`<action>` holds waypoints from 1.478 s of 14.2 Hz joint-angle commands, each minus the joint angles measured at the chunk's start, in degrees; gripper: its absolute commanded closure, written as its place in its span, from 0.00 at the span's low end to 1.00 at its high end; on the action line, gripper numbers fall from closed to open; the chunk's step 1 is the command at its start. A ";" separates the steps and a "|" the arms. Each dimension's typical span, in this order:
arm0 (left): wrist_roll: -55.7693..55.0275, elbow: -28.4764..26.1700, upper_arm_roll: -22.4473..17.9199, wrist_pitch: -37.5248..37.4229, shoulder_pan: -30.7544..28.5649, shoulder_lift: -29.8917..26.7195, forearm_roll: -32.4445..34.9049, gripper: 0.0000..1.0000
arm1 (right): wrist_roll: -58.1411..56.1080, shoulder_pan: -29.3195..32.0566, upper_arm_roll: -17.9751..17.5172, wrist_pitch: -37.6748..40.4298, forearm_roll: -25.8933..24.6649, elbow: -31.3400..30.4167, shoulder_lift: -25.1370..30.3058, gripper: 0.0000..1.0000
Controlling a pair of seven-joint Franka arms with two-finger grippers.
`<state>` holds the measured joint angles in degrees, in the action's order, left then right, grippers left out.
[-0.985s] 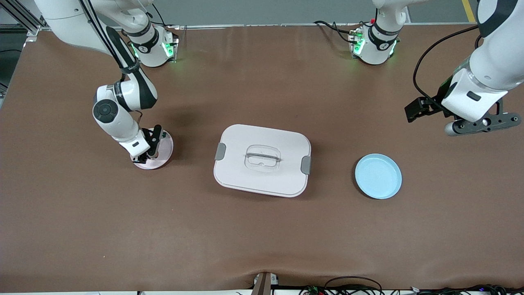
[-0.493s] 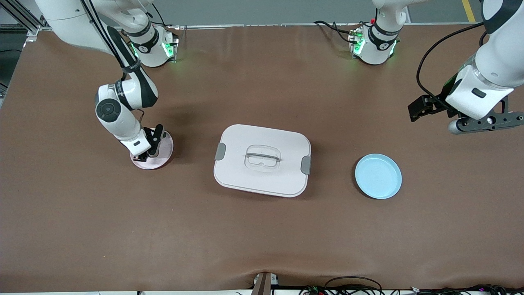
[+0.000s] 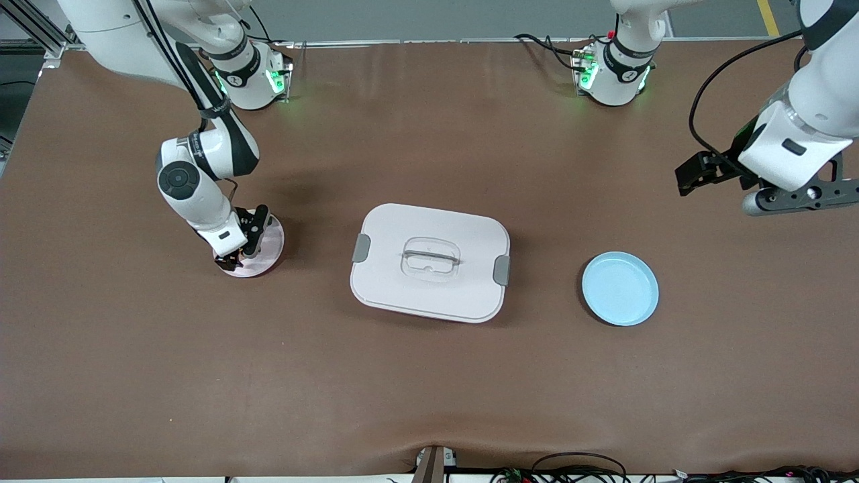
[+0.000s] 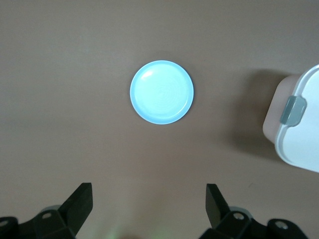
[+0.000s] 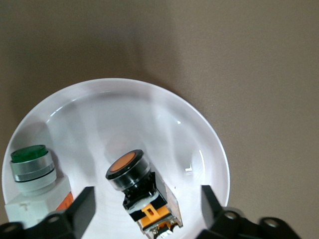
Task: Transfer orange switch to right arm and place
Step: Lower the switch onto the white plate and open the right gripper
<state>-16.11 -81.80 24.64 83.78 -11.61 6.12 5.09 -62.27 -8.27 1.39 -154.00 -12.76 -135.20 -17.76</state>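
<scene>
The orange switch lies on its side on a small white plate, its round black end with the orange face up. My right gripper is open just above the plate, with the switch between its fingers and untouched by them. In the front view the right gripper is low over this plate at the right arm's end and hides the switch. My left gripper is open and empty, high over the table at the left arm's end.
A white part with a green cap lies on the same plate beside the switch. A closed white lidded box sits mid-table and shows in the left wrist view. An empty blue plate lies toward the left arm's end.
My left arm has drifted farther toward its end of the table. My right gripper has shifted only slightly over the white plate and has opened wider.
</scene>
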 commanded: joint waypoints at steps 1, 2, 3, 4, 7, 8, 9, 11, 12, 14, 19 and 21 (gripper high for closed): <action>3.63 -1.77 -7.20 -2.12 5.69 -4.18 -0.08 0.00 | 1.71 0.27 -0.25 8.15 -1.92 2.73 3.16 0.00; 4.24 -3.09 -9.76 -2.13 8.07 -5.41 -0.16 0.00 | 1.71 0.27 -0.34 12.72 -1.83 4.75 4.04 0.00; 5.12 -3.97 -11.87 -2.13 9.92 -6.20 -0.16 0.00 | 1.62 0.27 -0.34 18.42 -1.83 7.30 4.74 0.00; 5.65 -4.59 -13.37 -2.13 11.15 -6.82 -0.16 0.00 | 1.53 0.36 -0.43 24.57 -1.75 10.80 5.01 0.00; 8.28 -5.56 -16.81 -2.04 12.83 -7.97 -2.53 0.00 | 2.67 0.53 -0.43 41.98 -1.13 22.31 5.02 0.00; 8.46 -5.56 -16.81 -2.04 12.75 -8.06 -2.62 0.00 | 3.81 0.62 -0.25 46.47 -1.13 25.31 5.10 0.00; 8.38 -5.47 -16.81 -2.12 12.84 -8.23 -2.63 0.00 | 5.04 0.80 -0.16 50.52 -0.87 27.95 5.36 0.00; 8.29 -5.47 -16.73 -2.30 12.66 -8.23 -2.63 0.00 | 11.86 2.72 -0.16 56.68 1.49 31.13 6.76 0.00; 8.46 -5.47 -16.73 -2.39 12.40 -8.23 -2.63 0.00 | 15.91 4.04 -0.16 58.36 4.12 31.31 8.34 0.00; 8.64 -5.39 -16.73 -2.39 12.31 -8.32 -2.63 0.00 | 22.16 5.54 -0.16 60.48 6.60 31.66 10.89 0.00; 9.26 -5.56 -16.90 -2.04 11.34 -8.23 -2.54 0.00 | 37.20 6.33 -0.16 71.19 6.95 41.23 11.52 0.00; 9.26 -5.56 -16.90 -2.04 11.26 -8.23 -2.54 0.00 | 38.53 9.22 -0.08 72.87 11.50 43.96 11.87 0.00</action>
<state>-8.07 -86.16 8.02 81.60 -0.17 -0.70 3.15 -25.99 -2.39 1.93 -83.50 -4.88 -94.58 -5.77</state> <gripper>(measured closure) 0.000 0.000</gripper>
